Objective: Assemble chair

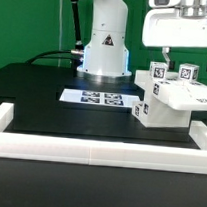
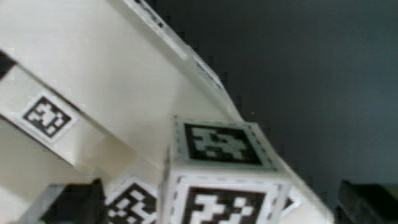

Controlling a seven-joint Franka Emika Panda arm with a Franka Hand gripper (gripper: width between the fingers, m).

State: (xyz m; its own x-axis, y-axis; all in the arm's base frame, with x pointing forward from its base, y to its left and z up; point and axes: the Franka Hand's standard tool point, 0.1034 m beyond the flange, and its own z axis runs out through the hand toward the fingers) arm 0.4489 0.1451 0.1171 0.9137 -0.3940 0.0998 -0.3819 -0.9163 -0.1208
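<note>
Your claw hangs open directly above the chair, its fingers straddling one of the tagged posts without gripping. The chair sits at the exterior view's right on the black surface, near the white border rail: white blocky pieces joined, long axis running left-right, several tags showing.

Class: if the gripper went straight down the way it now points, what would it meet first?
Probably the chair: the open gripper hangs just above its tagged upright pieces. Exact depth alignment is unclear.
</note>
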